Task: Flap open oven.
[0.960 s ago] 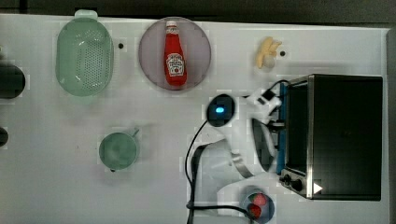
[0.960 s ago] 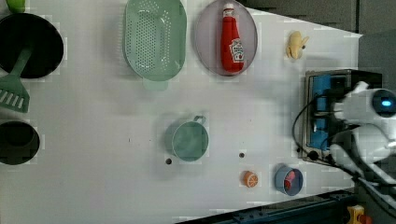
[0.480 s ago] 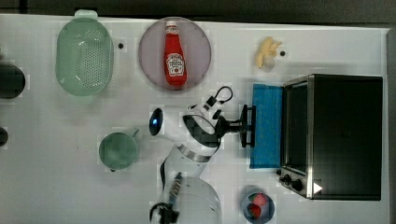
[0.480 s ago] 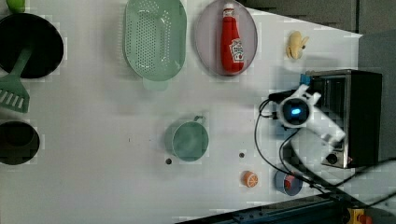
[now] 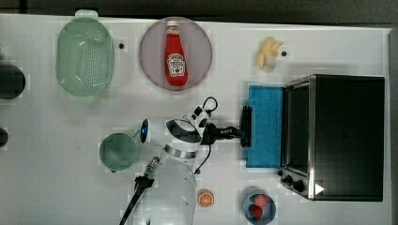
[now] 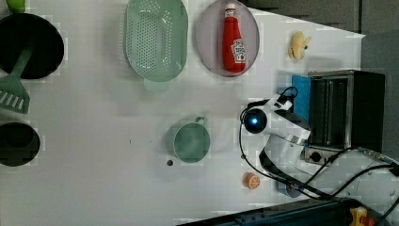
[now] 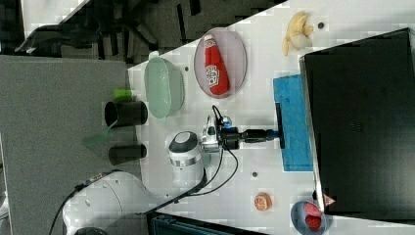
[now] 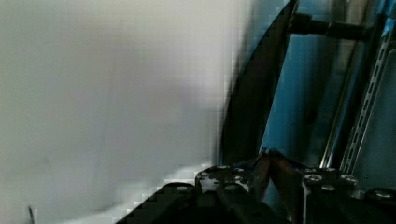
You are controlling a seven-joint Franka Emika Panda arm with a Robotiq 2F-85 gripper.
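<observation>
The oven point(image 5: 345, 136) stands at the top view's right edge of the white desk point(image 5: 70, 140), its opening facing the top view's left. The blue-tinted door point(image 5: 265, 125) is already swung down and lies roughly flat in front of the cavity, hinged at the oven's front. By this evidence the flap is essentially open; what appears left is to let go of the handle and pull the arm clear.

The gripper point(image 5: 238, 132) reaches level toward the dark handle point(image 5: 246, 125) at the door's free edge. The fingers are closed around that handle.

The oven's long axis runs up and down in the top view, parallel to the handle; the open door extends from it toward the top view's left. The knobs point(image 5: 293, 180) sit at the lower front corner.
</observation>
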